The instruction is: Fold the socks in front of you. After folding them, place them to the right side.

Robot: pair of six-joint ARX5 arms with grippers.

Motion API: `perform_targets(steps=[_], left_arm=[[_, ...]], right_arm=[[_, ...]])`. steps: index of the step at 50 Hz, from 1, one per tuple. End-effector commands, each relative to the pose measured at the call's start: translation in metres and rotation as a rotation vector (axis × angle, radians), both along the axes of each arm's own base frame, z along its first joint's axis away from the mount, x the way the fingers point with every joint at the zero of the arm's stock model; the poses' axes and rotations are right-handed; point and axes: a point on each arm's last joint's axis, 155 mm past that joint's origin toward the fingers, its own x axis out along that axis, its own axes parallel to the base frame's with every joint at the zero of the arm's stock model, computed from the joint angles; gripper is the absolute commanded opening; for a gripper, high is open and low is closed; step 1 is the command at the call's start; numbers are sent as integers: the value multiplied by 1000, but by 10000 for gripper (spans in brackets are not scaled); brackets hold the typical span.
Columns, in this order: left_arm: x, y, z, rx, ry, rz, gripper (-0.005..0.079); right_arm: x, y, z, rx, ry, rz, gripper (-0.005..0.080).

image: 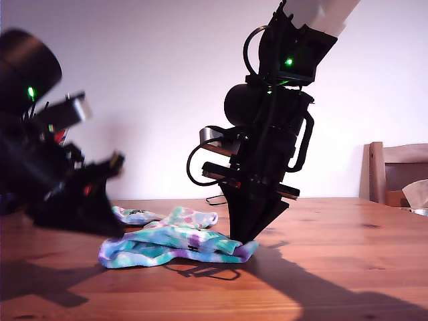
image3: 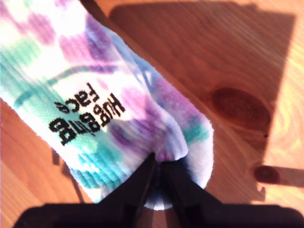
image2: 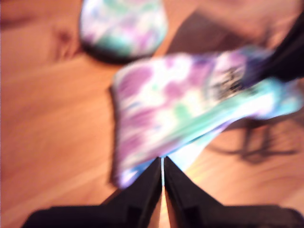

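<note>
pinching the cuff end of the socks point(image3: 102, 102) by the "hugging face" lettering, my second gripper point(image3: 160, 164) is clenched on the fabric, pinning it to the table point(image: 348, 267). my first gripper point(image2: 162, 172) looks clamped on the other end of the same sock, though that view is blurred. judgement: carry this end over to the pinned cuff, keeping it low and edges aligned, cuff anchored until it lands.

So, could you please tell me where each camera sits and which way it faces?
Exterior view: low at table height, facing the socks on the wooden table, both arms showing.
First wrist view: rides my first pincer, looking down at the blurred socks.
Second wrist view: rides my second pincer, shut on the lettered cuff.
All views share the socks.
</note>
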Motion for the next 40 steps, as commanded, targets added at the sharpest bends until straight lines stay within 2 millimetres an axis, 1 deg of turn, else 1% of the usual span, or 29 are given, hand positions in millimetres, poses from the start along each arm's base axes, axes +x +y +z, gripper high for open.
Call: perform_targets(steps=[1, 5, 10, 15, 27, 34, 40], left_arm=[[-8, -3, 4, -22, 3, -29, -21], [-11, -8, 16, -56, -14, -55, -21], [-5, -9, 31, -73, -63, -47, -21], [3, -6, 37, -82, -93, -28, -21], [15, 7, 13, -37, -67, 22, -21], [17, 8, -10, -8, -36, 15, -21], [20, 7, -19, -8, -34, 15, -21]], right_arm=[[-26, -12, -45, -70, 109, 6, -12], [-27, -12, -45, -71, 114, 6, -12], [-30, -13, -46, -78, 124, 7, -12], [-31, -14, -46, -79, 127, 7, -12], [-43, -7, -43, -49, 174, 28, -12], [-51, -2, -42, -42, 196, 48, -12], [-57, 2, -41, -33, 209, 58, -12]])
